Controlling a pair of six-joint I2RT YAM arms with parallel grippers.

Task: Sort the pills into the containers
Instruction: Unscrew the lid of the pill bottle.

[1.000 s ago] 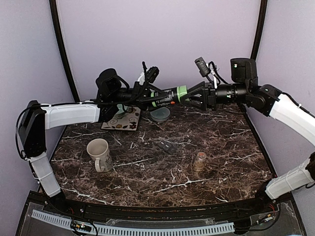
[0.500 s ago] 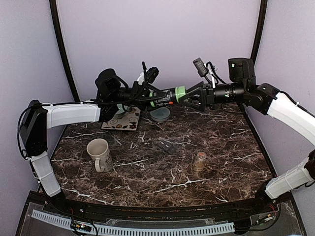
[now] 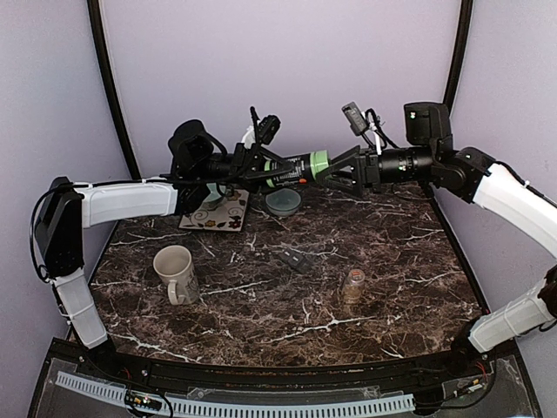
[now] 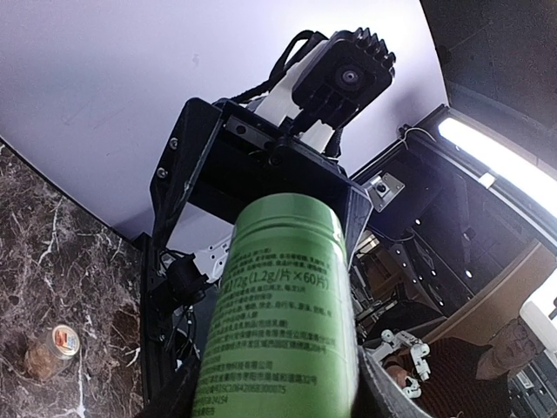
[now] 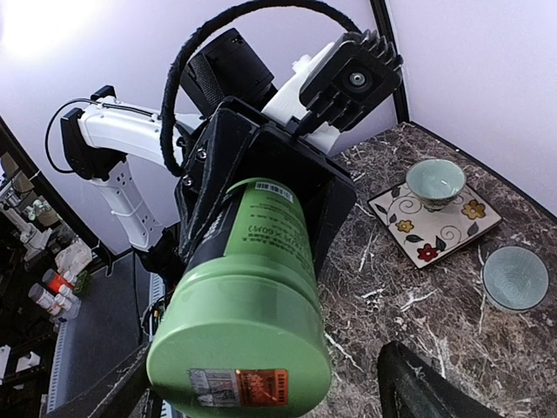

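The left gripper (image 4: 283,402) holds a green bottle (image 4: 283,305), its far end inside the right gripper's (image 4: 261,235) wide black jaws. A small jar (image 4: 50,348) stands on the marble desk (image 4: 52,252).

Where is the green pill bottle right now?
Top view: the green pill bottle is in mid-air over the back of the table, held by the left gripper, its free end inside the open right gripper, near the grey dish.

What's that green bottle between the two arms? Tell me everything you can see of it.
The green bottle is a plastic-looking cylinder with a printed label, a barcode, and an orange and white sticker on the end facing the right gripper. It hangs roughly level in the air above the far side of the table, clamped by the left gripper; the right gripper's open jaws flank that end.
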